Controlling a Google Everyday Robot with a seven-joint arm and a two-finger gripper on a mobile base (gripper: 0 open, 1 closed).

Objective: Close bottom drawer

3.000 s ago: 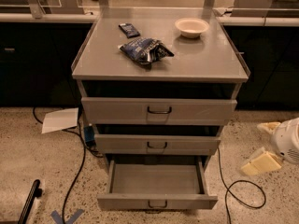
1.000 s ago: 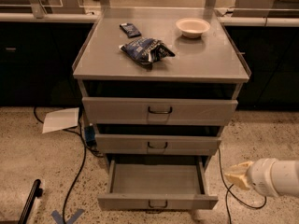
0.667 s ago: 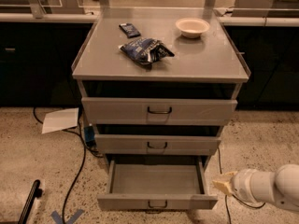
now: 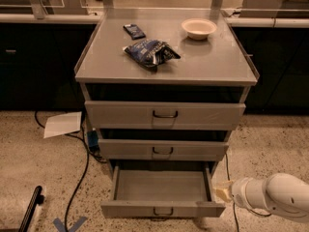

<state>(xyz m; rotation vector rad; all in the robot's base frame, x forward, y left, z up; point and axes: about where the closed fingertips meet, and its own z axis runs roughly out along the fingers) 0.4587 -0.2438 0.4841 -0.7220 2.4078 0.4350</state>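
The bottom drawer [image 4: 161, 208] of the grey metal cabinet stands pulled far out, its inside bare, with a small dark loop handle [image 4: 163, 211] at the centre of its front. The middle drawer [image 4: 163, 150] and top drawer [image 4: 165, 114] above it are pushed in further. My gripper [image 4: 222, 192], on a white arm [image 4: 275, 197] coming in from the lower right, sits low beside the drawer's right front corner, close to its right wall.
On the cabinet top [image 4: 212, 62] lie a blue snack bag [image 4: 151, 51], a dark small packet [image 4: 133, 31] and a white bowl [image 4: 198, 28]. A sheet of paper [image 4: 63, 124] and black cables [image 4: 79, 178] lie on the speckled floor at left. Dark counters stand behind.
The arm has moved left and down from the right edge of view, bringing the gripper to the bottom drawer's right front corner. The drawer has not moved.
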